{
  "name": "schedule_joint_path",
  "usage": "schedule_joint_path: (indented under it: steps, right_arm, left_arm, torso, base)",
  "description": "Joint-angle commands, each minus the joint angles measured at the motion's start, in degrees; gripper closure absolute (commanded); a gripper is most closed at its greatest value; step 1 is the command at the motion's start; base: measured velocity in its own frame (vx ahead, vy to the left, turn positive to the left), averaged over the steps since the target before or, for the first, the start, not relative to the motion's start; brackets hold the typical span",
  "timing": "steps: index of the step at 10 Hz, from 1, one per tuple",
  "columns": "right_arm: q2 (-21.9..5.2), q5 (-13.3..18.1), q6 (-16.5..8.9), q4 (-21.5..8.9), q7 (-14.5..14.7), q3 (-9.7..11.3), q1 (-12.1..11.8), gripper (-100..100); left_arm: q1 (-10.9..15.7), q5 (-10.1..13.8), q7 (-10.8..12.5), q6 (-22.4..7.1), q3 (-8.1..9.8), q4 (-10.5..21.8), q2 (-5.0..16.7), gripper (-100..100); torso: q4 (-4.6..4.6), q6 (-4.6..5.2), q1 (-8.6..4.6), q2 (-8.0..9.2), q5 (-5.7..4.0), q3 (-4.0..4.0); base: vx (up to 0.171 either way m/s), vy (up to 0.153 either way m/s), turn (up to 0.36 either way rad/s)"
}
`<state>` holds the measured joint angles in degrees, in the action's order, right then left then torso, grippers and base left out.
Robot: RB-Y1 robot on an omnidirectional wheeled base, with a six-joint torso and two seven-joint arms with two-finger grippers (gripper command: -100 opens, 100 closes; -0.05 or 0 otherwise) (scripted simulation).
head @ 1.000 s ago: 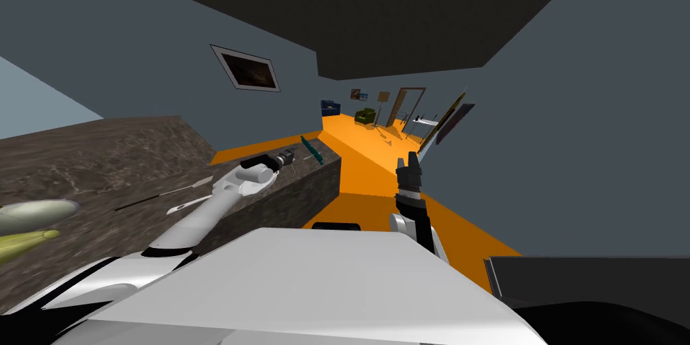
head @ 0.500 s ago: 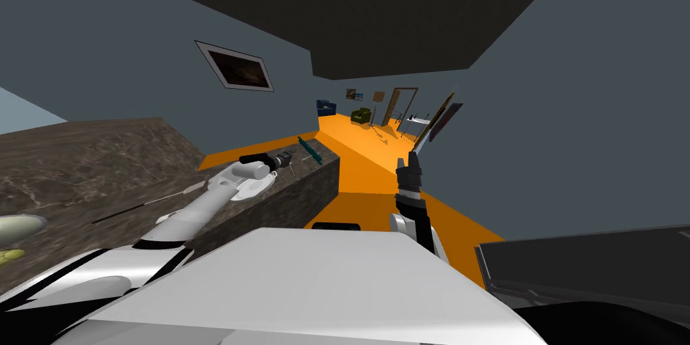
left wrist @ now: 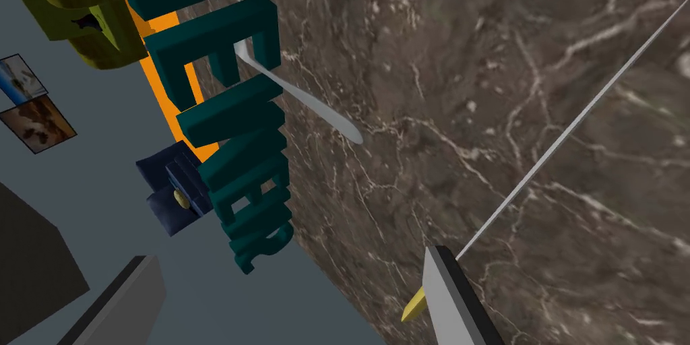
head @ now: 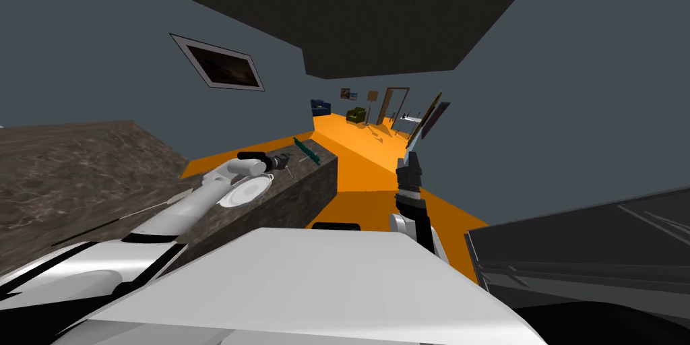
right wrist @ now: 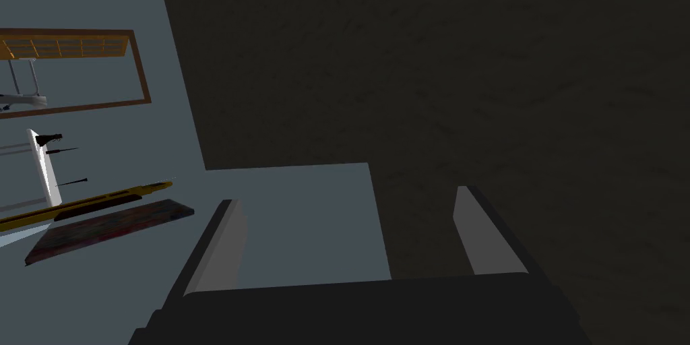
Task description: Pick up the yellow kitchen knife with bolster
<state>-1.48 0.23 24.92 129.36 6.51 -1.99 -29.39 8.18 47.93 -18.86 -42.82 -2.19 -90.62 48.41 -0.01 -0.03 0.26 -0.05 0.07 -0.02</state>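
Brown marbled stone covers a counter [head: 81,166] on the robot's left in the head view. The left arm reaches out over it. Its left gripper [head: 288,158] is near the far end, just past a white plate [head: 246,193] and short of a teal rack [head: 306,150]. The right gripper [head: 409,162] points upward, off the counter and above orange floor [head: 364,166], so the left arm is by far the nearer.

In the left wrist view, one grey finger [left wrist: 448,294] crosses in front of the knife [left wrist: 573,127]. A stub of yellow handle pokes out just beside the finger. The thin grey blade, seen edge-on, runs straight away from it across the stone. It cannot be told whether the fingers clamp the handle, or whether the knife lies flat or is lifted. A spoon [left wrist: 303,98] and the rack sit well to one side of the blade, and nothing lies across it.

In the right wrist view, both fingers stand wide apart and hold nothing.
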Motion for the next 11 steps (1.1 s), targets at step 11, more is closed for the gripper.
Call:
schedule_joint_path:
  steps: [11]
  right_arm:
    - [0.0, 0.0, 0.0, 0.0, 0.0, 0.0, -0.01, 0]
  left_arm:
    - [3.98, 10.15, -3.29, -18.29, -3.32, 8.33, 7.79, -100]
  torso:
    - [-0.02, 0.0, -0.01, -0.1, 0.0, -0.05]
  base:
    - [0.002, 0.047, -0.122]
